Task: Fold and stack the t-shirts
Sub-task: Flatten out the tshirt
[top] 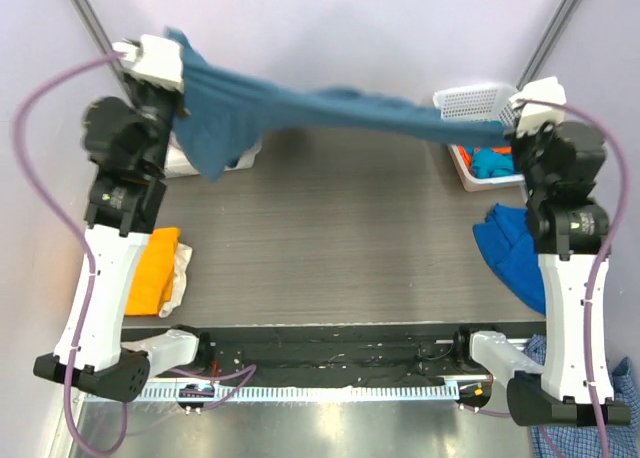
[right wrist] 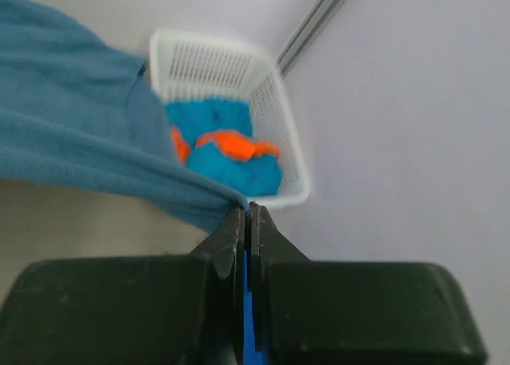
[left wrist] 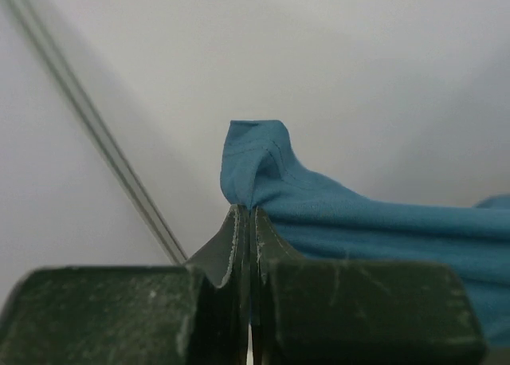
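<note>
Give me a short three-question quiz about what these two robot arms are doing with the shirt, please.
1. True or false: the teal-blue t-shirt hangs stretched in the air between the two arms.
2. Which gripper is shut on it? A) the left gripper only; B) the right gripper only; C) both.
3. Fill in: the white basket in the right wrist view holds turquoise and ___ cloth.

Key: 1 true; 2 C; 3 orange.
</note>
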Controlling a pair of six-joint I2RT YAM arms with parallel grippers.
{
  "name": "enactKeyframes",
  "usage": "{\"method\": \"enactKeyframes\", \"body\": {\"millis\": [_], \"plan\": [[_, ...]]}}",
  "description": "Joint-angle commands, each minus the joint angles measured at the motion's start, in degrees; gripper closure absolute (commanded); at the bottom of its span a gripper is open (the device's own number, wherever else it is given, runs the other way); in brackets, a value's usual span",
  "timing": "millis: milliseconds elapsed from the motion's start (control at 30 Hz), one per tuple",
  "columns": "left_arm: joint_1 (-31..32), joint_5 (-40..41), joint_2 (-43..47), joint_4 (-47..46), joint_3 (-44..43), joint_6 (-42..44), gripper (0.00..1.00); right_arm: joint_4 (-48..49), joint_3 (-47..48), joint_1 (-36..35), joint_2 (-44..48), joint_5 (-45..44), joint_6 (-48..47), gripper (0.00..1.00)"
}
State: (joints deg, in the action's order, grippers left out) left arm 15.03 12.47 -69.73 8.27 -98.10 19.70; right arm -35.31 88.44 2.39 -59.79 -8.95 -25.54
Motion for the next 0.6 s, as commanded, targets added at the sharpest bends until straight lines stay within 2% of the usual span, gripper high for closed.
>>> {"method": "enactKeyframes", "body": {"millis": [0,67,200,367,567], "plan": [[1.3,-11.7,3.5,12.6,16.3,-2.8,1.0,-5.5,-12.6,0.9,3.5,2.9,-3.6,0.99],[3.1,-18.6,7.4,16.1,24.7,-1.3,1.0,-8.7,-18.4,0.9,6.2,5.5,-6.1,0.99],[6.8,-25.2,11.2,25.8,32.4,5.0,1.0,-12.4,-26.3,0.9,9.9,8.2,-10.9,0.99],[9.3,-28.6,15.1,37.8,37.5,11.0,1.0,-19.9,-31.6,0.9,11.9,12.7,-16.0,0.99],[9.6,-29.1,16.8,48.0,39.7,15.4,1.0,-27.3,-34.4,0.9,11.0,12.6,-20.9,0.99]]}}
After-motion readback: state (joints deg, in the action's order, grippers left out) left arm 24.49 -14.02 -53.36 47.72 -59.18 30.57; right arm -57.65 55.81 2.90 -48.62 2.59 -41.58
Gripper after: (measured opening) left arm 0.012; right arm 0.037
